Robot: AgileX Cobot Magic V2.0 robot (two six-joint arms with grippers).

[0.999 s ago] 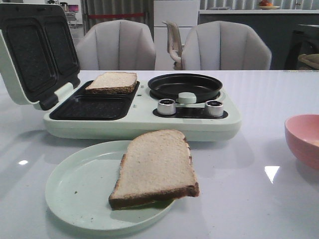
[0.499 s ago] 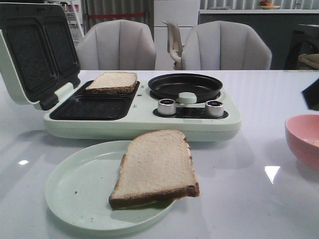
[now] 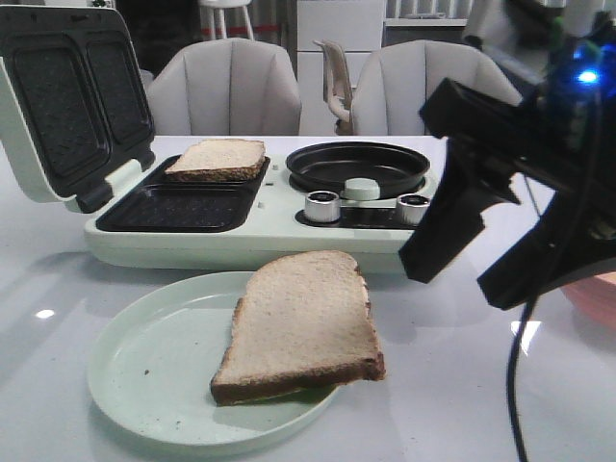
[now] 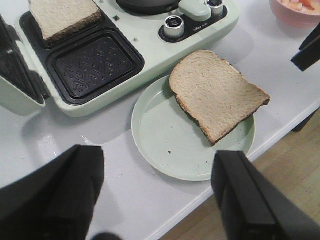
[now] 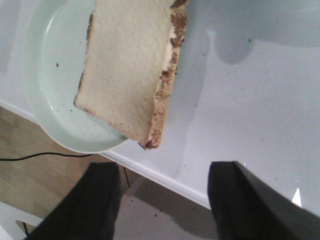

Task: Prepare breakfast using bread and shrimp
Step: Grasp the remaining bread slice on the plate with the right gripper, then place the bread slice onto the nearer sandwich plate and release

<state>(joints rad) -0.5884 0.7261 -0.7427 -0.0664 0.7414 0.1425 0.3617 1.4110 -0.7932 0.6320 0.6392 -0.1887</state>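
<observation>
One slice of bread lies on a pale green plate, its corner hanging over the plate's rim. A second slice sits in the far well of the open sandwich maker. My right gripper hangs open above the table to the right of the plate, with nothing between its fingers; in the right wrist view it is over the table's front edge beside the plated slice. My left gripper is open and empty near the plate. Shrimp pieces show in the pink bowl.
The maker's lid stands open at the left; its near well is empty. A black round pan and two knobs are on its right half. The pink bowl is mostly behind my right arm. Chairs stand behind the table.
My right arm has swung into the front view from the right and now covers the pink bowl and the maker's right end. Both bread slices stay where they were.
</observation>
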